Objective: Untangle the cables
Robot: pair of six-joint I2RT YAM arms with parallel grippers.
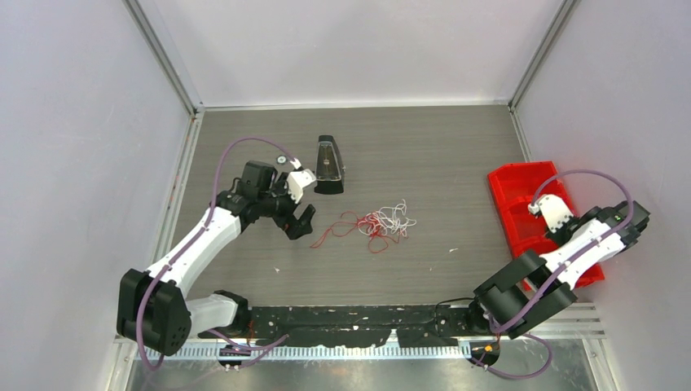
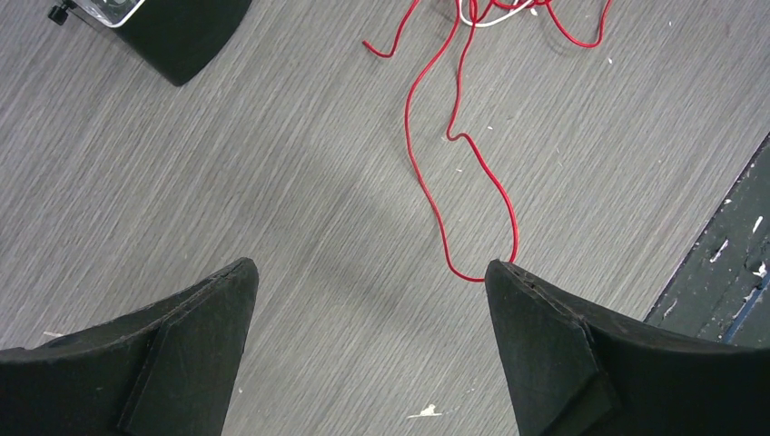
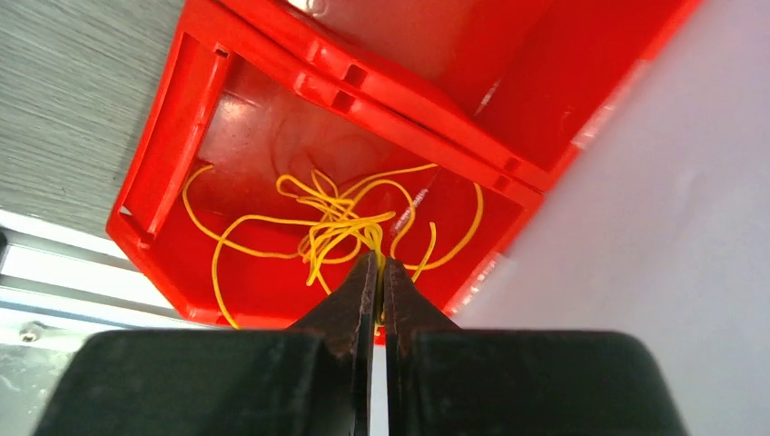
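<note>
A tangle of red cable (image 1: 358, 224) and white cable (image 1: 395, 216) lies mid-table. In the left wrist view the red cable (image 2: 459, 136) trails down to a loop beside my right fingertip (image 2: 508, 277), and the white cable (image 2: 490, 11) shows at the top edge. My left gripper (image 1: 300, 221) (image 2: 368, 272) is open and empty, just left of the tangle. My right gripper (image 3: 380, 263) is shut on a yellow cable (image 3: 336, 222) over the near compartment of the red bin (image 3: 163, 163) (image 1: 509, 199).
A black box with a clear window (image 1: 328, 164) (image 2: 172, 32) stands behind the left gripper. The red bin sits against the right wall. A black strip (image 1: 342, 314) and a metal rail run along the table's near edge.
</note>
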